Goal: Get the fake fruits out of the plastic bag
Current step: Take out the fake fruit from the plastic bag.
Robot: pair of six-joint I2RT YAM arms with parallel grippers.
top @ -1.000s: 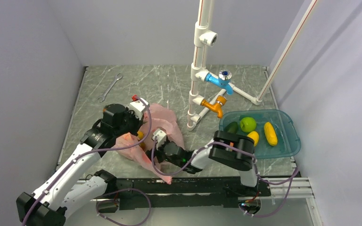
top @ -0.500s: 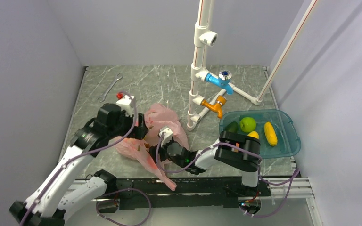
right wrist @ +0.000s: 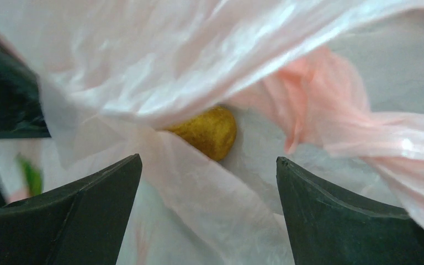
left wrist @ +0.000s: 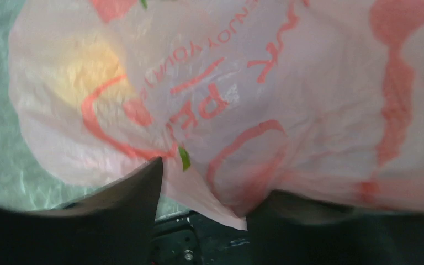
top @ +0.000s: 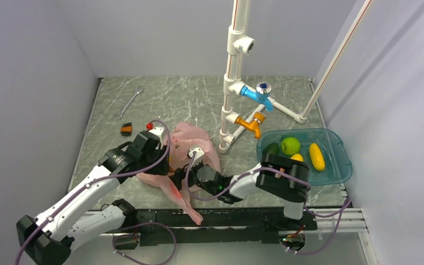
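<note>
**Item:** thin crinkly translucent pink plastic bag (top: 199, 141), slumped between both arms, with a twisted end trailing to the table's front edge.
**Contents:** small yellow-orange glossy fruit (right wrist: 210, 131), showing under a fold.
**Handling:** film probably limp and slippery; fruit likely light and rigid, best pinched across its middle.
**Tools:** left gripper (left wrist: 215, 182) parted against the film; right gripper (right wrist: 208, 160) spread wide, gripping nothing.
**Room:** white pipe stand (top: 229, 110) close behind; grey marble tabletop (top: 160, 99) opens leftward.

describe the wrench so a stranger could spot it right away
Start at the white pipe stand on the grey marble table. Left of it, near the far-left corner, lies the wrench, the only slim silver metal thing there.
</note>
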